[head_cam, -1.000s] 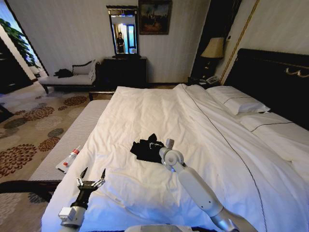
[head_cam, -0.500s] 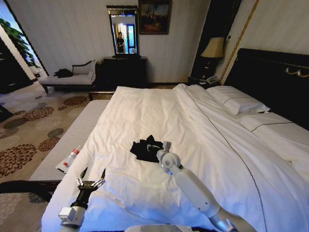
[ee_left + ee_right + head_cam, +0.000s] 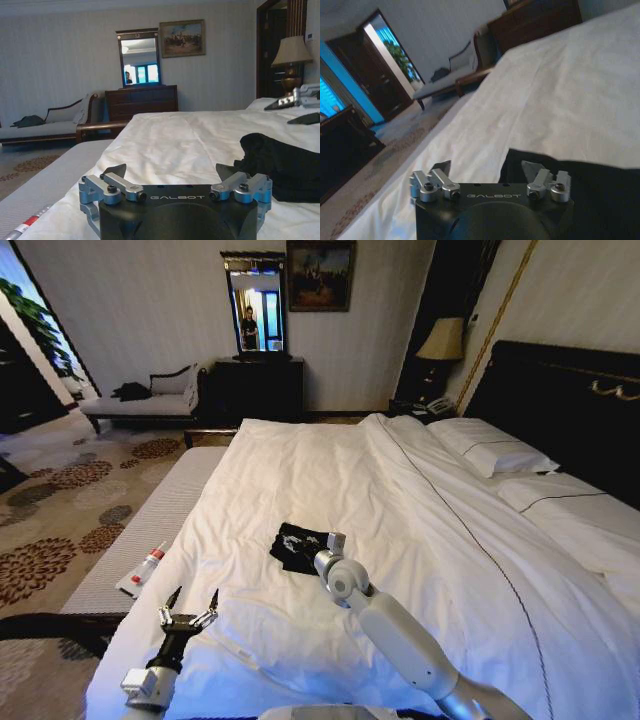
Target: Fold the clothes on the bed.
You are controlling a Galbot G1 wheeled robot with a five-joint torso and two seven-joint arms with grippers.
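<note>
The right tool [image 3: 333, 544] is stretched out over the middle of the bed [image 3: 420, 510], its fingers spread apart and holding nothing, poised at the near right edge of the T-shirt [image 3: 298, 547]; from its own wrist camera the right tool [image 3: 490, 172] has one fingertip over white duvet and the other over black cloth, though whether either touches the fabric cannot be made out; the T-shirt lies as a small crumpled black heap on the duvet [image 3: 300, 480], a little towards the bed's left side, with faint white marks on it too small to read; wide open duvet lies all round it, smooth towards the pillows [image 3: 495, 452] and headboard [image 3: 560, 390] on the right, rumpled towards the near edge; the left tool [image 3: 188, 610] hangs low at the bed's near left corner, fingers apart and empty, well apart from the shirt; seen from the left wrist, the left tool [image 3: 175, 185] looks across the duvet with the T-shirt [image 3: 280, 165] as a dark mound to one side, its far part cut off by the frame; beside the bed's left edge runs a grey bench [image 3: 150, 540] with a small tube [image 3: 143, 570] lying on it; beyond is patterned carpet [image 3: 60, 510].
</note>
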